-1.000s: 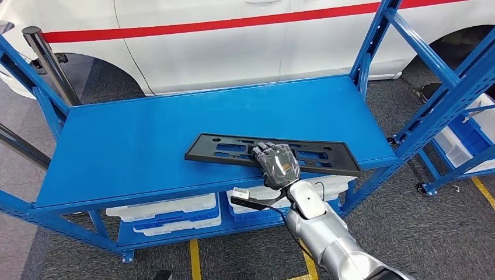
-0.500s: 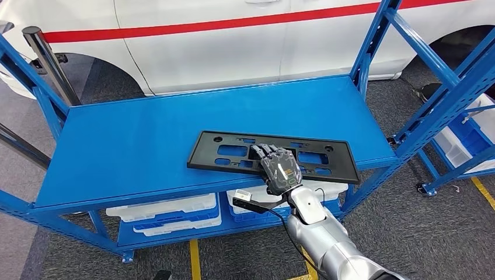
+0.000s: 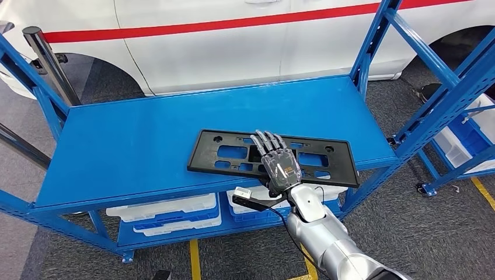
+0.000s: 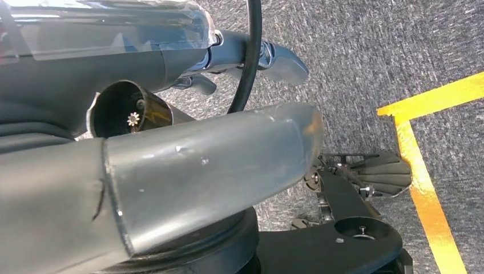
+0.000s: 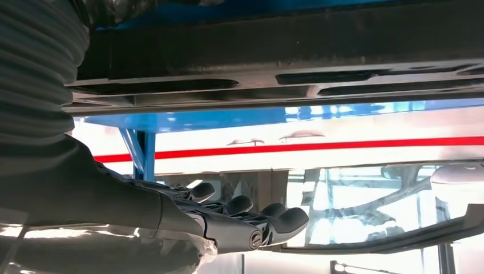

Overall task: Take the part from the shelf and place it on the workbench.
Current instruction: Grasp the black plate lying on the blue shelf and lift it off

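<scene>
A long black plastic part (image 3: 204, 154) with several cut-outs lies flat on the blue top shelf (image 3: 134, 140), near its front right edge. My right hand (image 3: 279, 163) hovers over the middle of the part, palm down, fingers (image 3: 267, 141) stretched out straight and apart. In the right wrist view a gap shows between my right hand (image 5: 228, 220) and the dark part (image 5: 274, 57), so the hand holds nothing. The silver right arm reaches in from the front edge.
A white car (image 3: 233, 41) with a red stripe stands right behind the shelf. White bins (image 3: 169, 213) fill the lower shelf. Blue uprights (image 3: 373, 41) rise at the corners, and a second blue rack (image 3: 461, 87) stands at the right. A yellow line (image 3: 194, 259) marks the floor.
My right hand's fingers have uncurled and let go of the part. The part, tilted a second ago, now lies flat on the shelf.
</scene>
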